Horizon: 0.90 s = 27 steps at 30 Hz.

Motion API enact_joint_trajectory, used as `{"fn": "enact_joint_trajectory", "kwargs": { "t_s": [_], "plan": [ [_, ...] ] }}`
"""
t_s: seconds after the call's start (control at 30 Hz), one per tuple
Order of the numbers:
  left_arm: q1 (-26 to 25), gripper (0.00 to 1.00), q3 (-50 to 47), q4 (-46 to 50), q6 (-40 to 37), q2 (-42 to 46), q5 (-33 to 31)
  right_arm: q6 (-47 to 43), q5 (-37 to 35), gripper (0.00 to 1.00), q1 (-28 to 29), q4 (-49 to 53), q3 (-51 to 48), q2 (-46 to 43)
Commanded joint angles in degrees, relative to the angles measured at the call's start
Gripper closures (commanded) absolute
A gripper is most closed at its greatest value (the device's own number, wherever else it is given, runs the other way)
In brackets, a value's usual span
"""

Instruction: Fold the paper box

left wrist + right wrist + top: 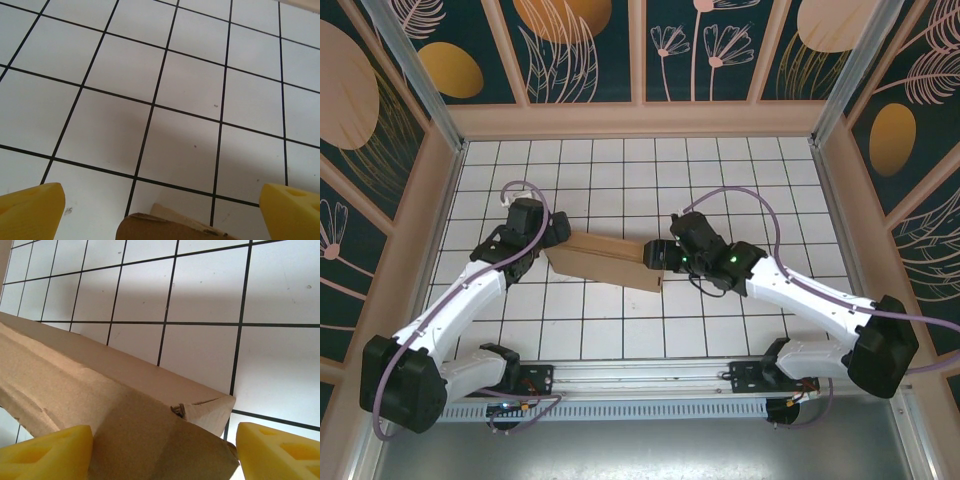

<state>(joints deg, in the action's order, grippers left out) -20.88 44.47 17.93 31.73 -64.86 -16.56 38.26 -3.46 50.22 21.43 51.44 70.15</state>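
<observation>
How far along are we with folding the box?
Done: the paper box already stands as a long raised shape, not a flat sheet. In hand: left gripper and right gripper bracket its ends, the left one open. Remaining: the right end's corner looks loose, so closing probably remains.

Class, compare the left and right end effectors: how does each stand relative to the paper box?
The left end effector sits at the paper box's left end, the right end effector at its right end. Between the left's fingers only a cardboard sliver shows; between the right's, cardboard fills the gap. Both have yellow, wide-spread fingers.
</observation>
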Motion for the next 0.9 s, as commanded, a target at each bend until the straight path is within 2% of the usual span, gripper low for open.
{"fn": "enact_joint_trajectory", "kwargs": {
  "t_s": [0.0,0.13,0.3,0.43,0.7,0.87],
  "plan": [
    [0.5,0.01,-2.5,-1.7,2.8,0.5,2.0,0.5,-2.7,0.24,0.4,-1.3,-2.8,0.4],
    [0.5,0.01,-6.6,-7.0,7.0,0.8,6.7,1.8,-0.9,0.24,0.0,-6.5,-5.6,0.3],
    [0.6,0.02,-12.8,-16.4,14.1,2.3,15.7,4.1,7.1,0.26,-1.7,-14.4,-8.4,0.8],
    [0.5,0.12,-19.5,-28.7,22.1,4.7,22.4,5.6,12.9,0.30,-3.5,-20.5,-10.5,0.7],
    [0.5,0.19,-23.2,-40.1,28.9,6.1,26.6,9.9,23.5,0.33,-9.2,-31.9,-13.7,0.3],
    [0.5,0.19,-24.1,-45.2,33.0,6.8,27.0,9.0,25.3,0.33,-10.6,-33.6,-12.3,1.3]
  ]
}}
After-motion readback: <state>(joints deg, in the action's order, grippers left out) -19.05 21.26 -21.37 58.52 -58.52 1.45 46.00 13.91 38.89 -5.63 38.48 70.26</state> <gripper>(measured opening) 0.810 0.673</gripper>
